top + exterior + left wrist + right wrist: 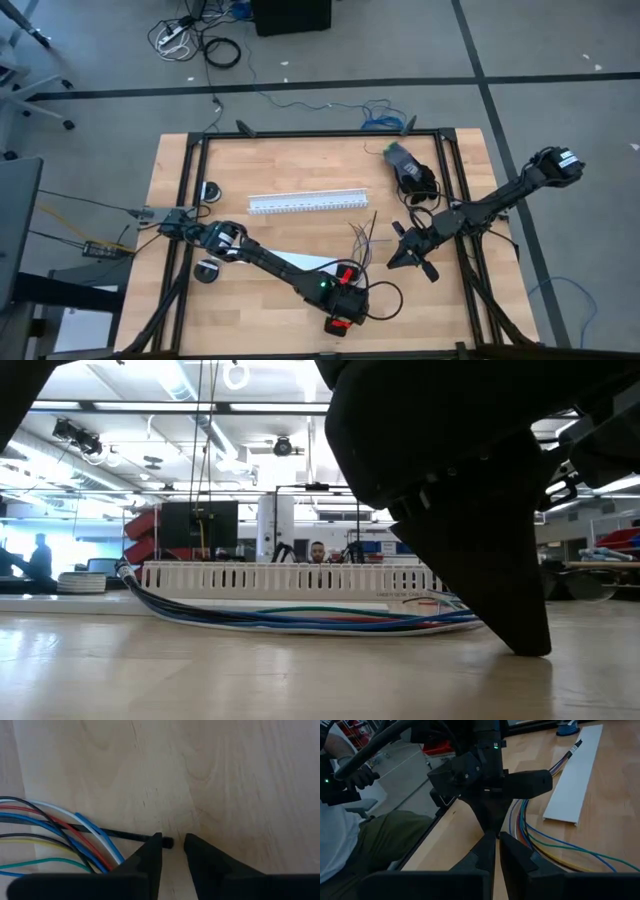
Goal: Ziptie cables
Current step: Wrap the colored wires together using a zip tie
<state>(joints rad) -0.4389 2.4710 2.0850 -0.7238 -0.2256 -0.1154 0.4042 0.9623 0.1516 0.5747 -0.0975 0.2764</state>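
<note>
While the left pincer (173, 847) stands apart (ziptie (125, 836) tip between), bare table (240, 780) lies beyond.

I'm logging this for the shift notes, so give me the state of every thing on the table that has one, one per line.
Thin black plastic ziptie: flat on the wood, passing under the wires, its end just ahead of the left fingers.
Bunch of thin coloured cables: loose, not bundled.
Long white slotted plastic channel: lying flat, untouched.
Left gripper: fingers narrowly apart, holding nothing.
Right gripper: fingers shut, empty.
</note>
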